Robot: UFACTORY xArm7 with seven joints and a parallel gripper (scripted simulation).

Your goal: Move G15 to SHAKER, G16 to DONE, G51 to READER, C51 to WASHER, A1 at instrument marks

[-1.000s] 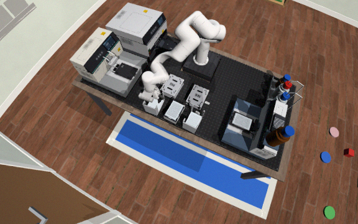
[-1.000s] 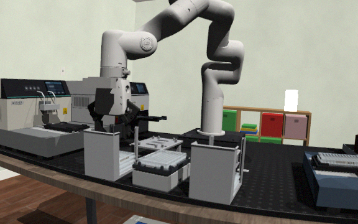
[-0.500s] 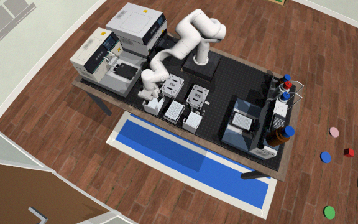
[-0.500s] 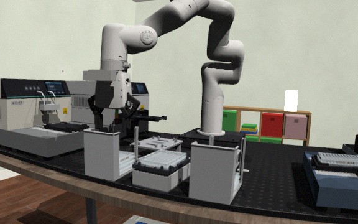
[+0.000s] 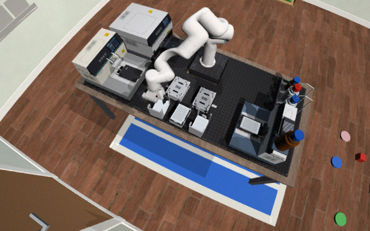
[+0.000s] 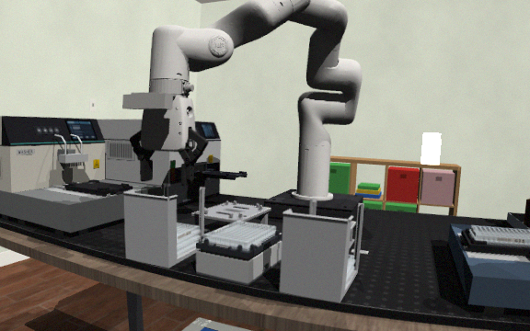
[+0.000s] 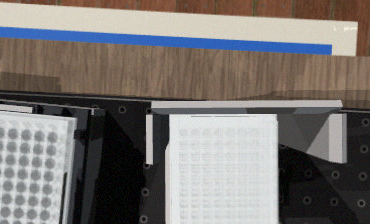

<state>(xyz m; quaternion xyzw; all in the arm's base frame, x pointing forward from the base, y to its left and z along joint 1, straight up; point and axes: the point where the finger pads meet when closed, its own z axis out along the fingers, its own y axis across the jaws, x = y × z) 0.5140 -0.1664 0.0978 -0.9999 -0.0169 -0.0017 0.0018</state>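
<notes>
plates [image 7: 223,167] lie stacked deep in a walled rack [image 6: 147,227] by the bench's [image 6: 155,286] front edge, toward its washer end, loaded from above, so the claw [image 6: 167,154] hangs overhead, spread wide and empty.

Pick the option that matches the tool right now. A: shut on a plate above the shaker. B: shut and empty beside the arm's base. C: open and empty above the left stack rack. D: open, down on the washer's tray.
C: the tool hangs open with nothing between its fingers, above the left stack rack, whose plate lies below it.
</notes>
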